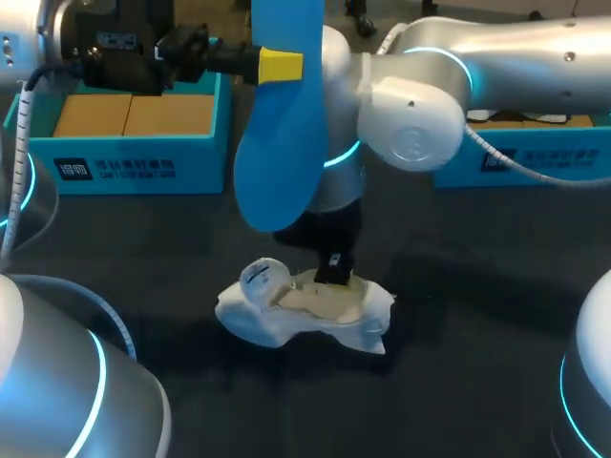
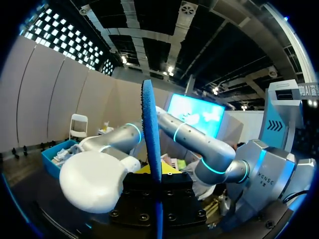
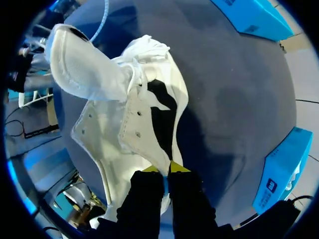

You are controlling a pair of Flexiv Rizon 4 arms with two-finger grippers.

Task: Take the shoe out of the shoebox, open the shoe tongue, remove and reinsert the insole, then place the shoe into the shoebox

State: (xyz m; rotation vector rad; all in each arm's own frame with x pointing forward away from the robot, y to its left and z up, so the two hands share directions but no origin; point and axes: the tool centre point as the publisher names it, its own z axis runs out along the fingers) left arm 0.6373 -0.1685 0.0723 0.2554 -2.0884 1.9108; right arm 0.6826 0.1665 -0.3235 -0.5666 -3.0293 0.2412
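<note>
My left gripper (image 1: 280, 65) is raised above the table, shut on a blue insole (image 1: 277, 134) that hangs down from it. In the left wrist view the insole (image 2: 151, 129) stands edge-on between the fingers of the left gripper (image 2: 157, 172). Under it a white shoe (image 1: 305, 307) lies on the dark table, its tongue (image 3: 84, 69) folded open. My right gripper (image 1: 334, 277) comes down onto the shoe. In the right wrist view this right gripper (image 3: 165, 168) is shut on the edge of the shoe's (image 3: 124, 124) opening.
A blue shoebox (image 1: 134, 143) with a brown inside stands at the back left. A second blue box (image 1: 535, 157) is at the back right behind my right arm. Both boxes, one (image 3: 254, 17) and the other (image 3: 279, 174), show beyond the shoe in the right wrist view.
</note>
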